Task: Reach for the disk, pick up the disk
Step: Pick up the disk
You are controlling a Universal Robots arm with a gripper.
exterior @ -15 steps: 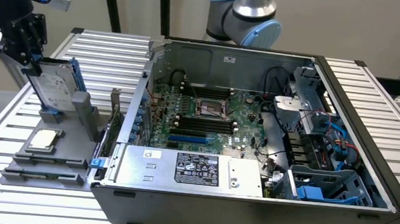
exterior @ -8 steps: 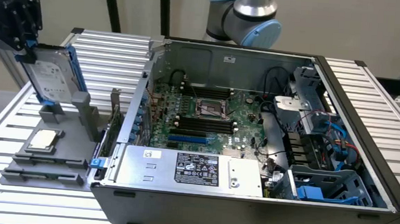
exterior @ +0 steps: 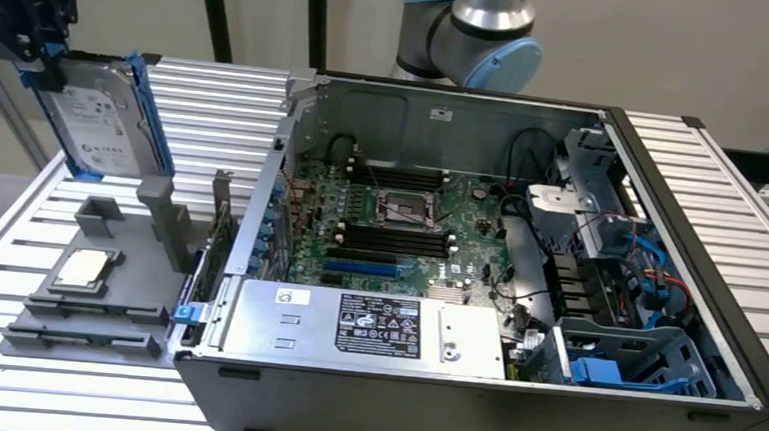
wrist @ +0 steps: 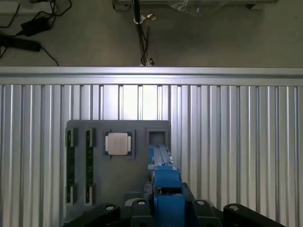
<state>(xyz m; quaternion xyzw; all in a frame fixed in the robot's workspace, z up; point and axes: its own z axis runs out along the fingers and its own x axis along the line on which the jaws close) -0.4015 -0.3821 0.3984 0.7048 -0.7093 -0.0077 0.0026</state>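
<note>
Blue plastic frames the disk (exterior: 97, 123), which hangs upright at the exterior view's far left. The gripper (exterior: 46, 63) is clamped on its upper end, above the grey tray (exterior: 140, 283). From the wrist view we see it edge-on between the closed fingers (wrist: 191, 210), with bare table slats (wrist: 236, 142) open beyond the tray's edge. We count one disk, one square chip (exterior: 84, 269) and one open computer case (exterior: 480, 412), which stands to the tray's right.

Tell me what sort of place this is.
Probably a robotics lab bench for computer servicing: an open PC case with exposed motherboard on a slatted aluminium table, and the hand holding the disk over a grey tray.
</note>
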